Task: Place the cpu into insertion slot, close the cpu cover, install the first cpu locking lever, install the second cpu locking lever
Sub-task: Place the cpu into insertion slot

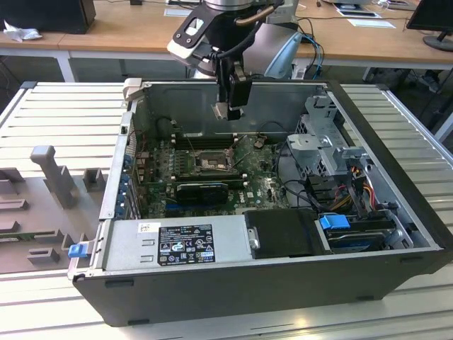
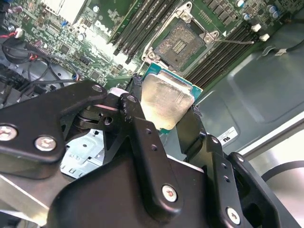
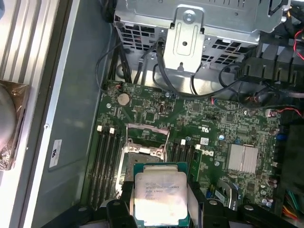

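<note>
The cpu [image 3: 159, 197], pale face showing, is pinched by its edges between the 2 fingers of the gripper [image 2: 165, 100], which is closed on it. It hangs in the air above the board [image 3: 228, 114], near the slot [image 2: 180, 43] but not touching it. This looks like step 1 of 4, with placing not yet done. Seating calls for squaring the chip to the slot frame and keeping it level. Memory slots [image 2: 137, 28] flank the slot closely. The case wall [image 1: 283, 92] and drive cage [image 1: 322, 142] stand further off, with open room above.
</note>
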Tool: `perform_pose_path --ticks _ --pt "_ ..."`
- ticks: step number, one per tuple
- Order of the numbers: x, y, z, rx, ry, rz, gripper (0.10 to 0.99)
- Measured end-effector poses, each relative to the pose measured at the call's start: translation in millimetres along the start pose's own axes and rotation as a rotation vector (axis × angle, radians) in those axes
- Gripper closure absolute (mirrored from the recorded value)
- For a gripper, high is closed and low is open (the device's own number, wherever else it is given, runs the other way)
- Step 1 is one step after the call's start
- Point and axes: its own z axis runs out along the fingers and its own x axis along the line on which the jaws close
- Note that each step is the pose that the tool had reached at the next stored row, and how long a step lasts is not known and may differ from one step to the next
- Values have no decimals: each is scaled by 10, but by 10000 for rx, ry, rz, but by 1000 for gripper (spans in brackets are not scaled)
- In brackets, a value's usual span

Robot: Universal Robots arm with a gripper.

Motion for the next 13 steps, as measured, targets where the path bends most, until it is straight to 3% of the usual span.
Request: perform_pose_path --ticks 13 --pt "-2 -12 107 -6 -24 275 553"
